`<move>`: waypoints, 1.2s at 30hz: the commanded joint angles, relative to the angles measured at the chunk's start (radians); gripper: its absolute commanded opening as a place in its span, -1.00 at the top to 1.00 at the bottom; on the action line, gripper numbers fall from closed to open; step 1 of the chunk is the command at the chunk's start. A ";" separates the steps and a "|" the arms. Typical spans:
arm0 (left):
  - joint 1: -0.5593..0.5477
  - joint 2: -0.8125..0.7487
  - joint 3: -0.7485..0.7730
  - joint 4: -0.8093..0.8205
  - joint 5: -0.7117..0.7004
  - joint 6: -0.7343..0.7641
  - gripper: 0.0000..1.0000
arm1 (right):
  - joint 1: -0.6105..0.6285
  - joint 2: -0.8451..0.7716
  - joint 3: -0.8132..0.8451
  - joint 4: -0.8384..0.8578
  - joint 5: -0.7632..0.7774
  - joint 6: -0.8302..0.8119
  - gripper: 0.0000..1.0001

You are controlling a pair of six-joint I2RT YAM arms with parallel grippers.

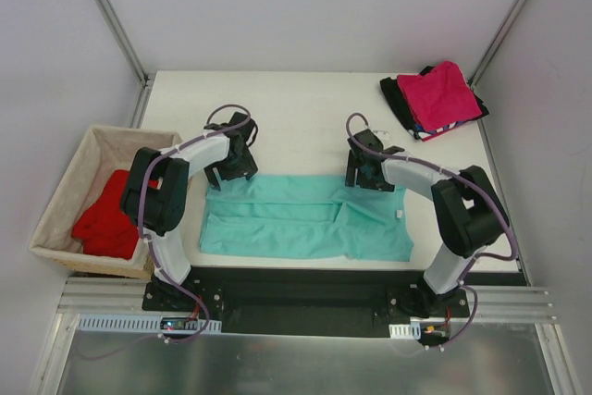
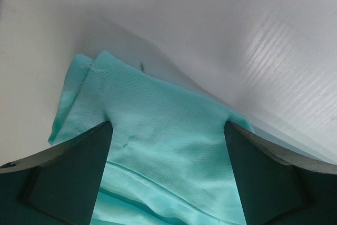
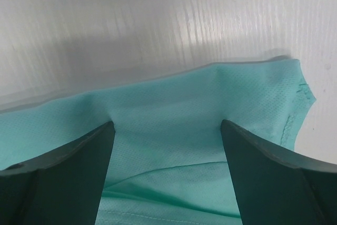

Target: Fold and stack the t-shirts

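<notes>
Now, pale walls (image 1: 305,6) box in a white table (image 1: 305,108); the teal-green t-shirt (image 1: 305,217) lies flat along its near edge, left fingers (image 2: 63,177) and right fingers (image 3: 274,183) spread wide at its far edge, magenta-pink t-shirt (image 1: 444,94) folded far right.

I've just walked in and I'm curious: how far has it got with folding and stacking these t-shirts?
Done: a magenta t-shirt lies folded atop a black one and a striped one at the far right corner of the table. In hand: the teal t-shirt lies partly folded, both pairs of jaws open astride its far edge. Left: finishing it, and the red t-shirt in the wicker basket.
</notes>
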 commanded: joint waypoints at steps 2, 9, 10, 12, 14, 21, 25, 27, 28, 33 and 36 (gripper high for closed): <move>-0.006 0.057 0.070 -0.020 -0.042 0.028 -0.77 | -0.044 0.065 0.071 -0.048 -0.034 -0.031 -0.73; 0.071 0.097 0.165 -0.032 -0.011 0.077 -0.78 | -0.092 0.144 0.198 -0.100 -0.065 -0.058 -0.72; 0.080 0.102 0.177 -0.034 -0.010 0.084 -0.77 | -0.102 0.149 0.229 -0.106 -0.074 -0.060 -0.73; 0.100 0.119 0.214 -0.040 -0.007 0.115 -0.78 | -0.116 0.166 0.261 -0.120 -0.086 -0.070 -0.73; 0.119 0.145 0.260 -0.049 -0.002 0.136 -0.79 | -0.138 0.197 0.312 -0.138 -0.098 -0.081 -0.72; 0.143 0.237 0.413 -0.069 0.016 0.198 -0.78 | -0.172 0.295 0.480 -0.195 -0.127 -0.126 -0.72; 0.143 0.294 0.528 -0.080 0.053 0.218 -0.78 | -0.176 0.329 0.559 -0.212 -0.132 -0.136 -0.72; 0.143 0.297 0.557 -0.084 0.070 0.222 -0.79 | -0.176 0.327 0.603 -0.227 -0.132 -0.142 -0.72; 0.143 0.288 0.577 -0.083 0.079 0.222 -0.79 | -0.178 0.317 0.611 -0.235 -0.129 -0.149 -0.72; 0.136 0.197 0.588 -0.089 0.099 0.236 -0.81 | -0.162 0.165 0.603 -0.247 -0.108 -0.181 -0.71; 0.120 0.098 0.542 -0.089 0.108 0.236 -0.83 | -0.139 0.099 0.580 -0.269 -0.114 -0.205 -0.71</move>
